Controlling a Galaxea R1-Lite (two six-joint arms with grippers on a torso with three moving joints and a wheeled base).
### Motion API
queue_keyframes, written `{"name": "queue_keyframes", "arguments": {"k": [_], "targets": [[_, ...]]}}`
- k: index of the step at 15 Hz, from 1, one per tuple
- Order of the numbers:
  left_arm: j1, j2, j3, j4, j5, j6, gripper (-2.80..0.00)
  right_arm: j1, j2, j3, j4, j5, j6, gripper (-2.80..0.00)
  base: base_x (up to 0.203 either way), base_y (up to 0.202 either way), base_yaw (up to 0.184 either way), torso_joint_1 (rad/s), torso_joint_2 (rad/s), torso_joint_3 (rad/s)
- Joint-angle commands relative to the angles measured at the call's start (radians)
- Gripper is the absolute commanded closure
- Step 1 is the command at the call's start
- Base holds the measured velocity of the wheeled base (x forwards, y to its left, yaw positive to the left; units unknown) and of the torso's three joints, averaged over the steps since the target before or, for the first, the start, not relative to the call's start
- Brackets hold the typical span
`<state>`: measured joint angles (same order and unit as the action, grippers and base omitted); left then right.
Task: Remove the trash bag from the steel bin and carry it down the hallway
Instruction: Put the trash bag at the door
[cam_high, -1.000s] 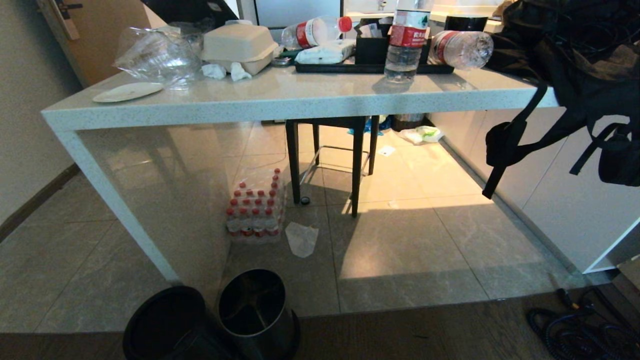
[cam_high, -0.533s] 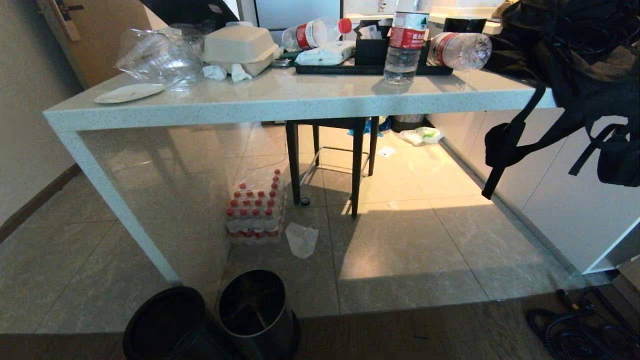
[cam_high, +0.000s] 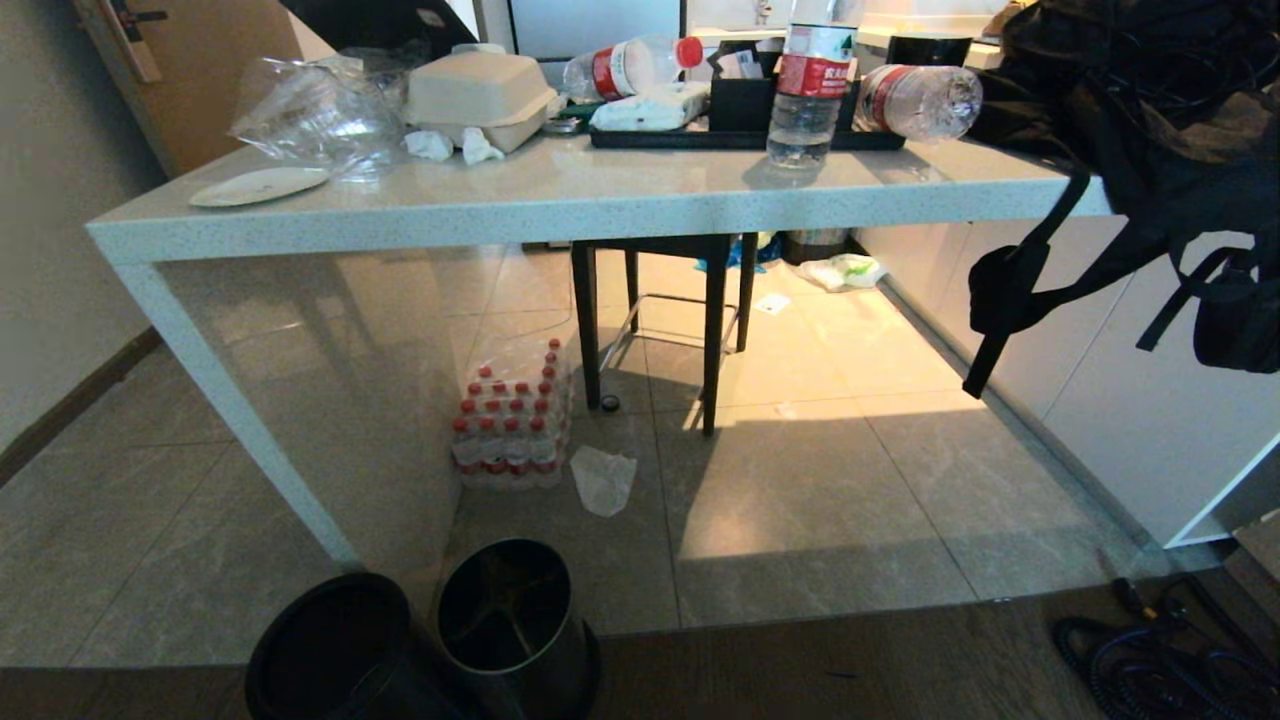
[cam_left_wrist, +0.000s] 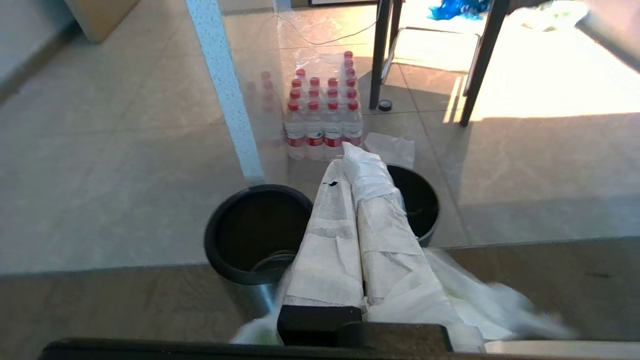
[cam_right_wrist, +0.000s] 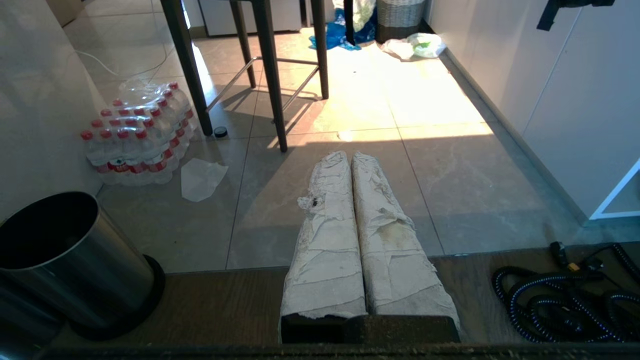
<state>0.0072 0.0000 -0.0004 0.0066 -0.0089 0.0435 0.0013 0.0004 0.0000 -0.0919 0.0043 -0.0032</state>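
Observation:
My left gripper hangs above two bins, its white-wrapped fingers pressed together. The trash bag, thin white plastic with a green tinge at one corner, trails from the base of those fingers. The steel bin with the black rim stands just under the gripper, dark inside, and also shows as the steel bin at the head view's lower edge. My right gripper is shut with nothing in it, low over the floor. Neither gripper shows in the head view. The hallway is out of view.
A second steel bin touches the first. A cluttered stone table stands ahead, with a pack of water bottles, a clear plastic sheet and a stool under it. White cabinets run along the right; cables lie near them.

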Motion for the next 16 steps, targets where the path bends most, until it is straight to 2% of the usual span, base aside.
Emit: {"name": "queue_keyframes", "arguments": {"k": [1,6,16], "targets": [[0.0,0.0,-0.001,-0.002,0.002,-0.017,0.0,0.0,0.0,0.037,0.0,0.0,-0.001,0.0,0.0,0.0,0.0,0.0,0.0,0.0],[0.0,0.001,-0.001,-0.002,0.004,-0.016,0.0,0.0,0.0,0.037,0.0,0.0,0.0,0.0,-0.158,0.0,-0.001,0.001,0.0,0.002],[0.0,0.002,0.0,-0.002,0.006,-0.017,0.0,0.0,0.0,0.037,-0.001,0.0,-0.001,0.0,0.0,0.0,0.0,0.0,0.0,0.0]]}}
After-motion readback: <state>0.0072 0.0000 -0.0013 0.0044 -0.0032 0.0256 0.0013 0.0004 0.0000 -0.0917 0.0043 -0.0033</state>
